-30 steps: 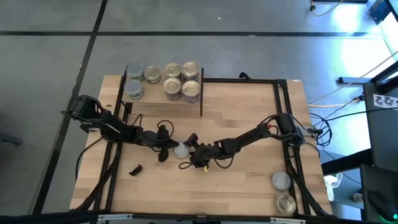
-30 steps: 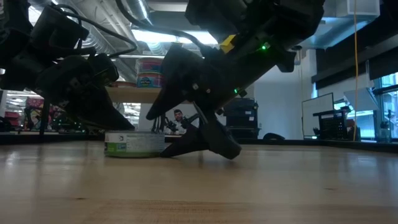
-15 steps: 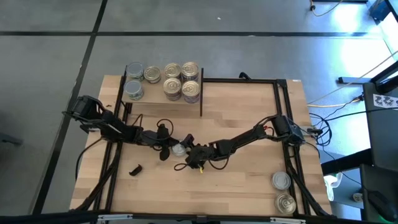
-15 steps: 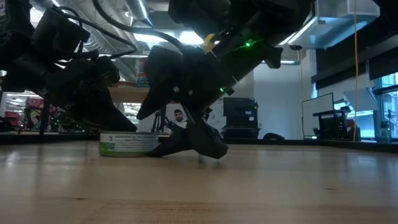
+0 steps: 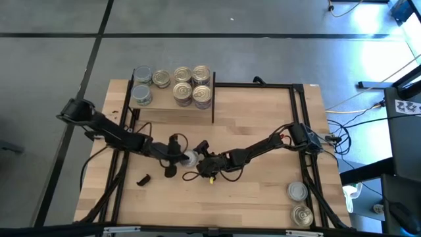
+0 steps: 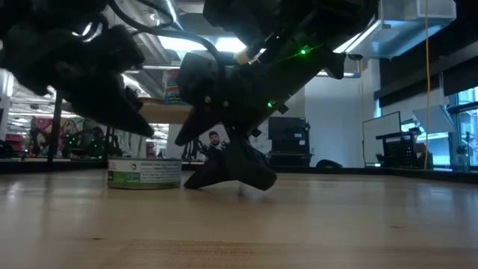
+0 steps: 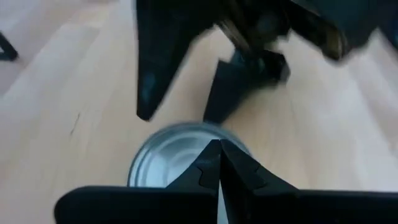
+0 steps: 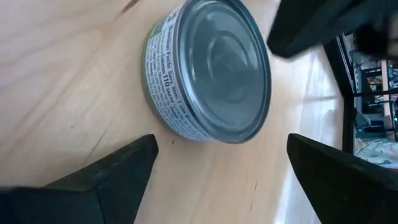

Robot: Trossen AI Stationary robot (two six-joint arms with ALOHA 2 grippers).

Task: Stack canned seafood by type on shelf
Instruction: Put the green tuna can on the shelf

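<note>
A silver-topped tin [image 5: 190, 158] is seen flat on the table [image 5: 263, 125] near its centre, between the two grippers. The left gripper [image 5: 176, 157], fingers clenched together, is placed at the tin's 9 o'clock. The right gripper [image 5: 201, 158] is spread wide at its 3 o'clock, nothing grasped; the shelf [image 5: 172, 106] lies toward 12 o'clock.

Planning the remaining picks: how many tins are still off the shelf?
3: one mid-table between the claws, two near the table's front right corner. The arms may hide more.
</note>
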